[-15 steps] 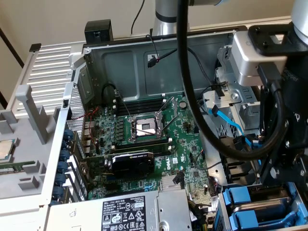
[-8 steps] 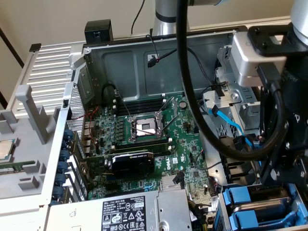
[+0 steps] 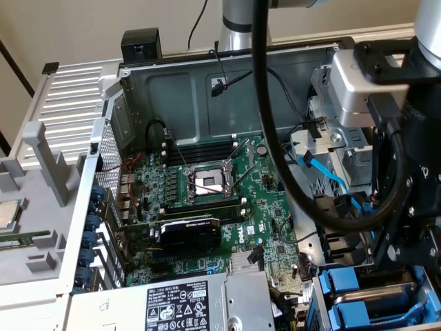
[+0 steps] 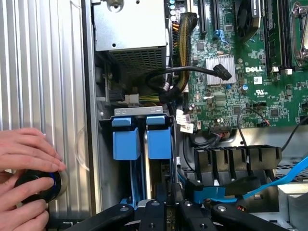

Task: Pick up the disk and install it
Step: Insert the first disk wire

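Behind everything I see a plain beige wall. The open computer case lies on its side, with a ribbed grey panel beside it and the green motherboard inside. In the drive bay two blue carriers stand side by side. The disk, I believe, is the one nearer the motherboard. The gripper hangs just before it, jaws narrow. A person's hands rest on a black knob.

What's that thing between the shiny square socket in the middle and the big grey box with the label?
A black graphics card sits between the socket and the power-supply box, as the exterior view shows.
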Motion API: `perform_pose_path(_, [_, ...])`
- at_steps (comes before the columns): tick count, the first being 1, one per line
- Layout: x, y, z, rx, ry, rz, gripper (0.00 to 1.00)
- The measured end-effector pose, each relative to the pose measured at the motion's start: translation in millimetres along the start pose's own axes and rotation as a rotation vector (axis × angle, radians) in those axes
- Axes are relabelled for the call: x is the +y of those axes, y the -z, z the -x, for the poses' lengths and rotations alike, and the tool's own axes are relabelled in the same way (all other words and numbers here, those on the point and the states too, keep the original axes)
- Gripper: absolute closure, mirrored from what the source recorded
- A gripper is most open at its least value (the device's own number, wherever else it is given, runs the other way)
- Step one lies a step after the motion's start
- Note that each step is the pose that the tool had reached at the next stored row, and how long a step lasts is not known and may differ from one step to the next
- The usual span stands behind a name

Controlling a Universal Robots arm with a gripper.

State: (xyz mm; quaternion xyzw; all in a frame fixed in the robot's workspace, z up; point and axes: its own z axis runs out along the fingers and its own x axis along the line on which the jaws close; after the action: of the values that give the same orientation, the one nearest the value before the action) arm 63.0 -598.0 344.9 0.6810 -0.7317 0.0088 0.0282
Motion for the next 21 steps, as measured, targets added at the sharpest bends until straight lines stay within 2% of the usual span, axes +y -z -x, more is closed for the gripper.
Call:
perform_pose_path(4, [0.1,-1.4,1.3,0.0003,0.000,-0.0013,0.83])
perform_pose_path(21, [2.0,-4.0,4.5,0.0110,-0.001,-0.0103,0.83])
